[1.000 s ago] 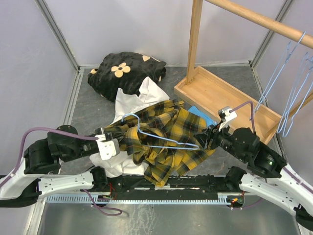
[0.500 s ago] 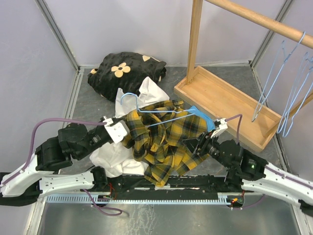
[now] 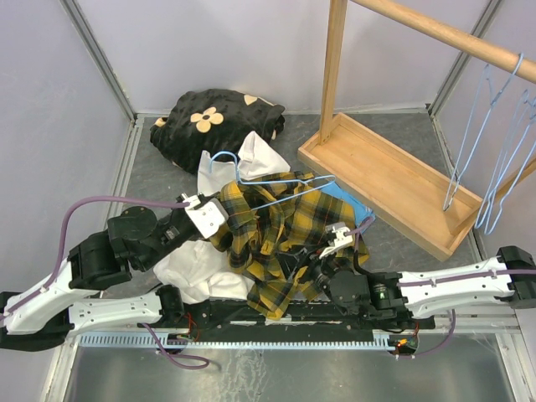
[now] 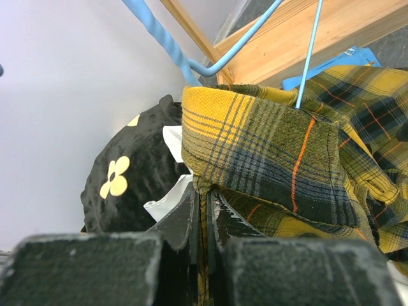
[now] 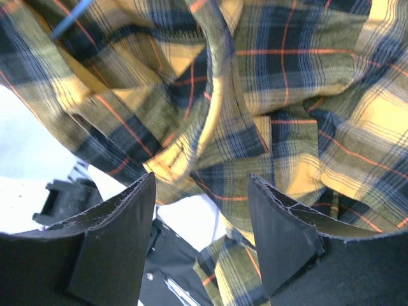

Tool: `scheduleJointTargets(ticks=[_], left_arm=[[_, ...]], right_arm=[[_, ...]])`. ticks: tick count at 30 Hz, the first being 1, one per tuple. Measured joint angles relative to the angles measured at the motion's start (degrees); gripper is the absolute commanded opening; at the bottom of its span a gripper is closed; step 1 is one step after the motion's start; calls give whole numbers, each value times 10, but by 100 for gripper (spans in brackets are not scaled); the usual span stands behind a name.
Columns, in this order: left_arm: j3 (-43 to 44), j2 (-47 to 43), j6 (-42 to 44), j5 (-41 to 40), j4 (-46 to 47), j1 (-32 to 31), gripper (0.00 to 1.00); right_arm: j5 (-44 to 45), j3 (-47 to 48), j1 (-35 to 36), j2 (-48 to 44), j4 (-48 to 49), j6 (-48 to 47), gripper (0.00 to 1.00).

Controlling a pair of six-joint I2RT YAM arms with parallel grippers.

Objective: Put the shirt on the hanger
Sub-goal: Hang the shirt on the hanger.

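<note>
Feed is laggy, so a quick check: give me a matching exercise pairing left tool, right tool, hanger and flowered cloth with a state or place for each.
1 left tool
2 right tool
3 hanger
4 flowered cloth

A open, facing the shirt
B far left corner
C shut on shirt fabric
D on the shirt, one wire tucked into it

Pairs: 1-C, 2-A, 3-D, 4-B

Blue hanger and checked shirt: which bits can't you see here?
- Top view: one corner of the pale-blue wire hanger, buried in the yellow-and-black plaid shirt.
- Left wrist view: the hanger's hook, cut off by the top edge.
- Top view: the shirt's sleeves and collar, lost in its own folds.
- Top view: flat blue item, mostly under the shirt.
</note>
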Motion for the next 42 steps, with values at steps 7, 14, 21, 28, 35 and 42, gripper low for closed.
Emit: scheduleJointTargets(ticks=[7, 14, 21, 28, 35, 42], left_arm=[[-2, 0, -2, 7, 7, 0, 3], [-2, 0, -2, 8, 8, 0, 3], [-2, 0, -13, 10, 8, 0, 3], [-2, -6, -21, 10, 8, 0, 3], [-3, -21, -28, 10, 2, 0, 3], [-25, -71, -42, 11, -7, 0, 3]], right_arm=[[27, 30, -24, 21, 43, 1, 64], [-13, 40, -80, 76, 56, 30, 62], [-48, 55, -114, 130, 64, 66, 58], [-64, 59, -137, 155, 72, 79, 21], [-54, 68, -141, 129, 23, 62, 0], [-74, 120, -202, 24, -121, 31, 0]])
